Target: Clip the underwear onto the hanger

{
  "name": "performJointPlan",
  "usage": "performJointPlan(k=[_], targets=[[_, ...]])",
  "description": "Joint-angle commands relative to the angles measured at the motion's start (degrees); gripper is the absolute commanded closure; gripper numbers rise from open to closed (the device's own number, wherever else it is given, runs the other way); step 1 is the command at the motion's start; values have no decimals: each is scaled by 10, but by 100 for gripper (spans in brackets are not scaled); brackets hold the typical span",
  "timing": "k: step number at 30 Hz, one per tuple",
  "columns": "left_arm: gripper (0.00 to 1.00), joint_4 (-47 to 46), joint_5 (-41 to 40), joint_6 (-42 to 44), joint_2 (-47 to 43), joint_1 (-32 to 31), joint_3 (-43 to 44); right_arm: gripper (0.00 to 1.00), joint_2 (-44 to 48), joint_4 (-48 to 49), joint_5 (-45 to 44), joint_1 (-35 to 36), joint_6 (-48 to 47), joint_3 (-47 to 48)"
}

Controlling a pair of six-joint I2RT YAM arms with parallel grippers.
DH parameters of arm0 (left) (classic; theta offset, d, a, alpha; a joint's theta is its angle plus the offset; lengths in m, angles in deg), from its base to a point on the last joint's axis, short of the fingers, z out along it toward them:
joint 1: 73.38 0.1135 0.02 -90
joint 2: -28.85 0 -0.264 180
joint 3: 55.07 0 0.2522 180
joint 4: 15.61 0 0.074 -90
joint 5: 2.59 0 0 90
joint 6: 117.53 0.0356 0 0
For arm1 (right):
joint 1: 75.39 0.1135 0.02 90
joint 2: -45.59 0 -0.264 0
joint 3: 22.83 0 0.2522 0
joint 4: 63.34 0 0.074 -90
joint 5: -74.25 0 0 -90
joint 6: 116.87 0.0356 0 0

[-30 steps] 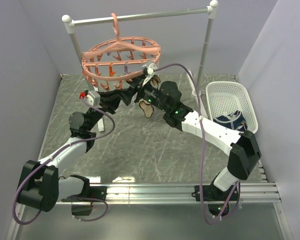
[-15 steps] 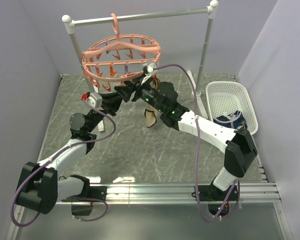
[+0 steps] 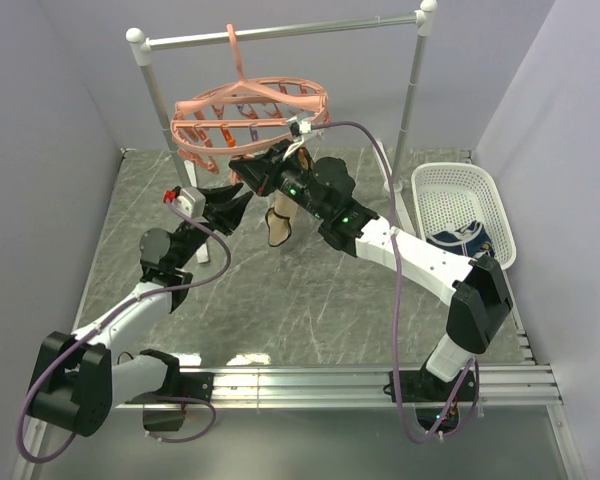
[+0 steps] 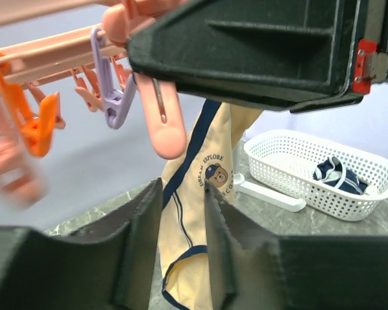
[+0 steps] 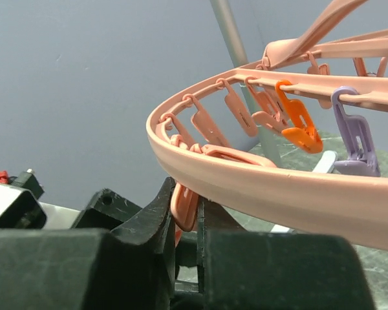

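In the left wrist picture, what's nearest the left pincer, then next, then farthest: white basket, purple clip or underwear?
1. underwear, hanging beyond the fingertips of the left pincer.
2. purple clip, above, to the left.
3. white basket, far off at the right.

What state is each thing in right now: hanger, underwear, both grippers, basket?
Hanger: hooked on the rack bar, tilted.
Underwear: hanging below the hanger; whether it is clipped is hidden.
Right gripper: shut on a pink clip under the hanger's rim.
Left gripper: open, the underwear beyond its fingertips.
Basket: upright on the table, dark garment inside.
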Motion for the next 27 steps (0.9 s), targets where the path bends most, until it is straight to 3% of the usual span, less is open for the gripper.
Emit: performJointPlan(k=[1,10,18,22,27], targets=[[60,3,-20,-20,-30,-2,-4,100,5,-1,-8,-7,28,20],[55,64,6,-36,-42,4,2,100,9,2,2,-14,34,18],[53,58,144,-225,-49,59,-96,100,28,5,31,-20,38,11],[49,76,135,-274,18,63,-77,100,38,1,51,-22,39,7],[46,8,156,-386,117,74,-52,100,49,-2,87,-31,34,12]])
